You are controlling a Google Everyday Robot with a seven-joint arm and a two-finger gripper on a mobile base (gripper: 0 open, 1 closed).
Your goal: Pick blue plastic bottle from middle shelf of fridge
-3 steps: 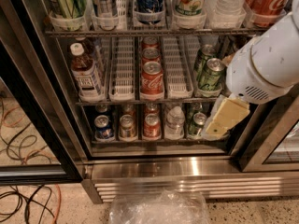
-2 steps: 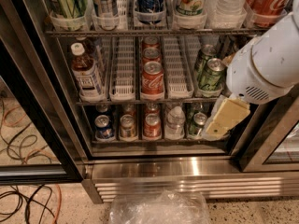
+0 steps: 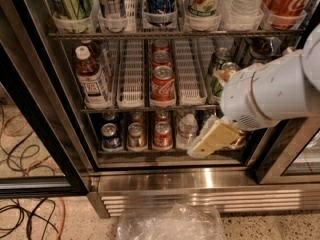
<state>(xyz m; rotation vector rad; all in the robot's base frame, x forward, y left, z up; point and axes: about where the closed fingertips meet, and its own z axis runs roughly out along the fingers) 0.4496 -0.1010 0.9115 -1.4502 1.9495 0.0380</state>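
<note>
Your gripper (image 3: 214, 140) hangs low on the right, in front of the bottom cans (image 3: 135, 135); it is wide open. The plastic bottle (image 3: 93, 80) of brown drink stands far left on the middle shelf (image 3: 132, 104) of the fridge (image 3: 200, 181). Rise, swing left and come in level, clear of the Coca-Cola cans (image 3: 163, 84).

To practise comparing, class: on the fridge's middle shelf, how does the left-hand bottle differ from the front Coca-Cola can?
The plastic bottle is taller and slimmer than the Coca-Cola can. The bottle is clear with a white cap; the can is red with a silver top. The bottle stands far left; the can fronts a centre row. Both stand upright on the middle shelf. The gripper hangs lower right, touching neither.
</note>
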